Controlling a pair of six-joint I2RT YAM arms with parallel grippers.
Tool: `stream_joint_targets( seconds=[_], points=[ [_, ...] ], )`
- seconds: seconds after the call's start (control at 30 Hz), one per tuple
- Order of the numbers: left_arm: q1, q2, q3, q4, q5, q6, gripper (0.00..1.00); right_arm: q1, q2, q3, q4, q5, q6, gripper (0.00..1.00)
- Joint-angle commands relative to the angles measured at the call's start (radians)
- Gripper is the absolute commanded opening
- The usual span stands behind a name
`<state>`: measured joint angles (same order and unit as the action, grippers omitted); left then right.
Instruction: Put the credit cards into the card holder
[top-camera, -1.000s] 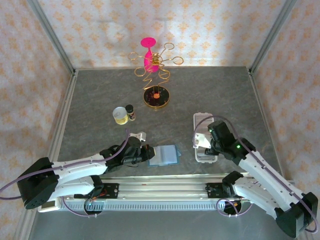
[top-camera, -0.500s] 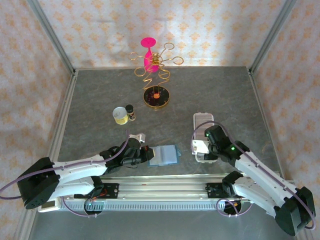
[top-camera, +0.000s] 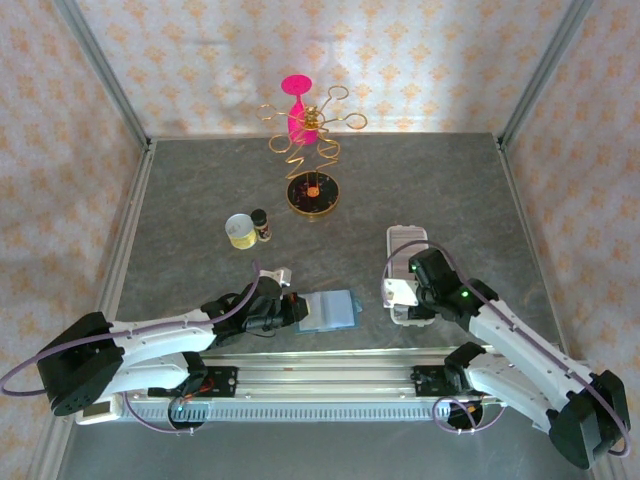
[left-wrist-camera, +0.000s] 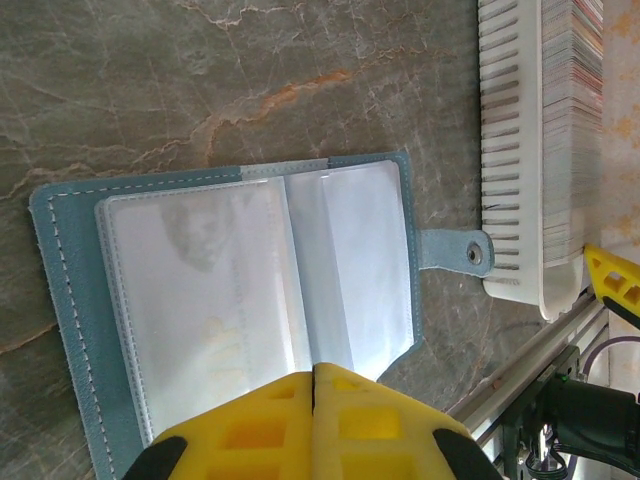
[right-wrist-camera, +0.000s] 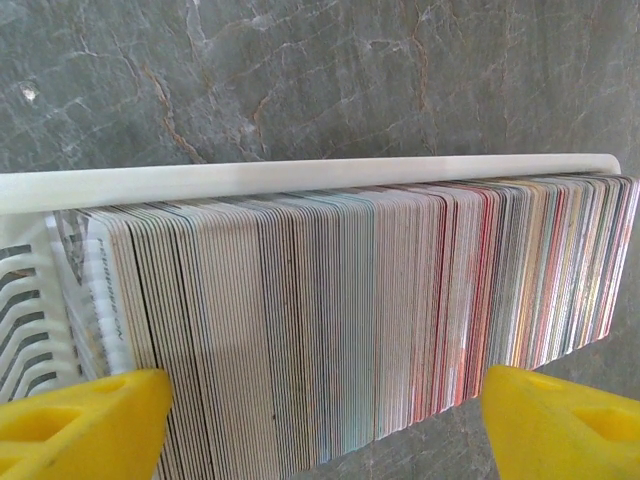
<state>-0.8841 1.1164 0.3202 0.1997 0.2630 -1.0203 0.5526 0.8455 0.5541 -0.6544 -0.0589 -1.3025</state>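
**Item 1: card tray** (right-wrist-camera: 300, 178). Long whitish slotted tray. It lies on the grey counter (top-camera: 200, 200) at the centre right of the overhead view, just beyond the right arm's wrist.

**Item 2: credit cards** (right-wrist-camera: 350, 320). A dense row standing on edge in the tray's slots. In the right wrist view it runs from near the left end to the right edge of the frame, with a few empty slots showing at the far left.

**Item 3: right end effector** (right-wrist-camera: 325, 430). Its yellow fingers stand wide apart at the lower corners of its own view, with the card row between them. Nothing is clamped, and contact with the cards cannot be told.

**Item 4: left end effector** (left-wrist-camera: 313, 375). Its fingers are pressed together with nothing between them. The tip is at the near edge of the open teal wallet (left-wrist-camera: 230, 290), whose clear sleeves look empty. Whether it bears down on the wallet cannot be told.

**Step in hand (judgement).** The work is at the tray: the right arm is poised astride the filled row, as if to square it up or pick out a card, while the left arm seems to steady the wallet.

**Next move calls for (judgement).**
- Lower the open fingers squarely over the card edges.
- Close gently, so the thin cards do not fan out or tip out of their slots.
- Keep the tray from sliding on the smooth counter.
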Motion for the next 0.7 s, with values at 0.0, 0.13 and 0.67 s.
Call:
stream_joint_targets(
  seconds=[0.0,0.13,0.67],
  points=[
    [-0.010,0.011,-0.008,0.025,0.010,-0.001,0.02,-0.003,-0.006,0.055,-0.055,-0.007,0.028,0.83],
    [-0.009,0.011,-0.012,0.027,0.012,-0.005,0.02,-0.003,-0.014,0.088,-0.106,-0.027,0.044,0.84],
    [-0.010,0.021,-0.030,0.047,0.013,-0.003,0.02,-0.003,0.047,0.033,-0.091,-0.045,0.086,0.84]
  ],
)
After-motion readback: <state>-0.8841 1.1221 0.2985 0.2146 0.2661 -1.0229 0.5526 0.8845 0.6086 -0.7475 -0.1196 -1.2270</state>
